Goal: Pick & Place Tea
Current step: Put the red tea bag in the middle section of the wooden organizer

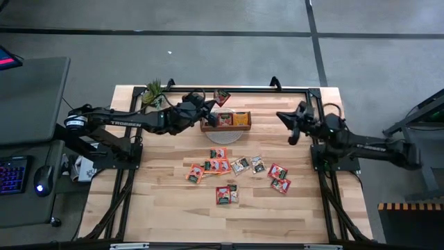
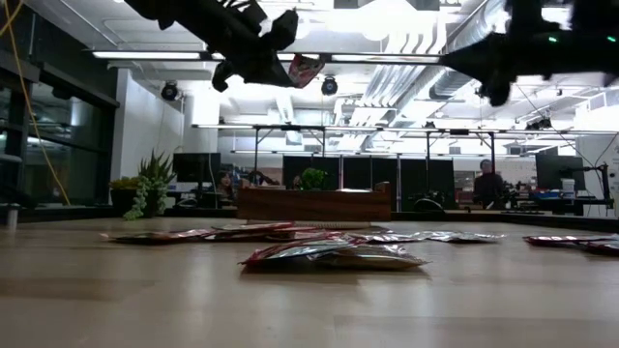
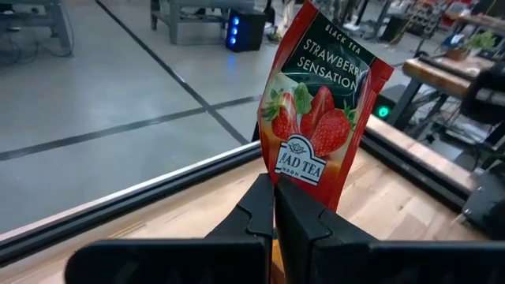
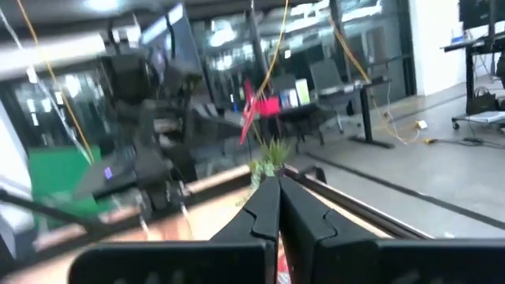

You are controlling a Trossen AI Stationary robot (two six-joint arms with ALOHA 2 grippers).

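Left gripper (image 1: 208, 104) is up in the air near the table's far edge, fingers pinched tight on the bottom edge of a red strawberry tea sachet (image 3: 319, 118), which stands tall beyond the fingertips, long axis in line with them. The wooden tray (image 1: 225, 126) sits just beside and below, so the drop looks short, and this arm is clearly nearer. Right gripper (image 1: 293, 128) moves clamped empty by the right edge, while loose sachets (image 1: 236, 167) lie mid-table.

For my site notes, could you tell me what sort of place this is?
Probably a robotics lab or workshop: exposed ceiling ducts, rows of workbenches, and a bare concrete floor around the wooden table.
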